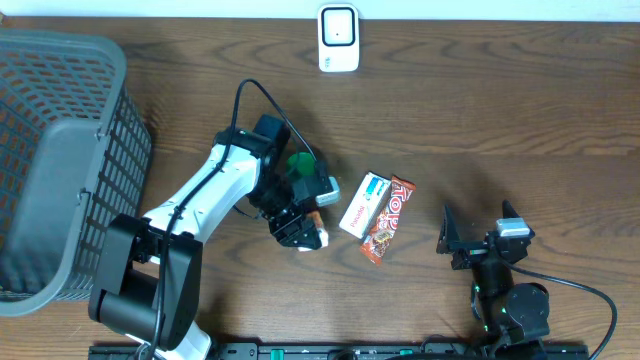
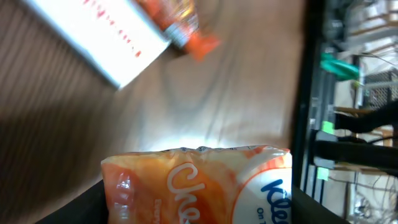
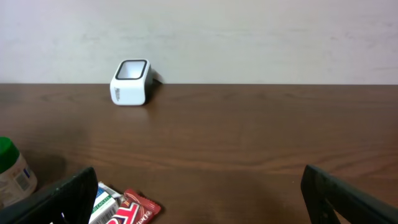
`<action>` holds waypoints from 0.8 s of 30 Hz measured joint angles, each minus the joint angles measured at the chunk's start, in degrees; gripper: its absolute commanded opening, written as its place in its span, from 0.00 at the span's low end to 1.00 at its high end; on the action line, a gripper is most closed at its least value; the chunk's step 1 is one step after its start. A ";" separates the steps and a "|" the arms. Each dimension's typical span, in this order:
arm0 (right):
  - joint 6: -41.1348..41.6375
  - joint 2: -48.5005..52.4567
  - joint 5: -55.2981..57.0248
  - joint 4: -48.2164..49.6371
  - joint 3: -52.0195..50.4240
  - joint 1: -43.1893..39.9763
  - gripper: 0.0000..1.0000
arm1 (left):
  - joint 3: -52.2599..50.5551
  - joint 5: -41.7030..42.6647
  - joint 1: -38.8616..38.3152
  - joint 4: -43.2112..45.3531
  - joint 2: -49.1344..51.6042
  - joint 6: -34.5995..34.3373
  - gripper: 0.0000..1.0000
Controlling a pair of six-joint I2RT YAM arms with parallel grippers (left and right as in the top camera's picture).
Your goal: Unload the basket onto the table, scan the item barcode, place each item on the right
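Observation:
My left gripper [image 1: 300, 233] is shut on an orange and white tissue pack [image 1: 312, 222] just above the table, left of centre. In the left wrist view the pack [image 2: 199, 186] fills the bottom between the dark fingers [image 2: 81, 208], its printed front facing the camera. No barcode shows on it. The white scanner [image 1: 338, 38] stands at the table's far edge, also seen as a scanner [image 3: 130, 82] in the right wrist view. My right gripper [image 1: 478, 236] rests open and empty at the front right, as the right gripper [image 3: 199, 202] shows in its own view.
A white box [image 1: 362, 203] and a red candy bar [image 1: 388, 220] lie side by side at the centre. A green-capped bottle [image 1: 300, 166] stands by the left arm's wrist. A grey mesh basket [image 1: 60, 150] fills the left side.

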 measured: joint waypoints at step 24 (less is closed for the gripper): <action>0.00 0.02 0.00 0.02 0.00 0.00 0.99 | 0.00 5.60 0.00 0.22 0.00 12.81 0.68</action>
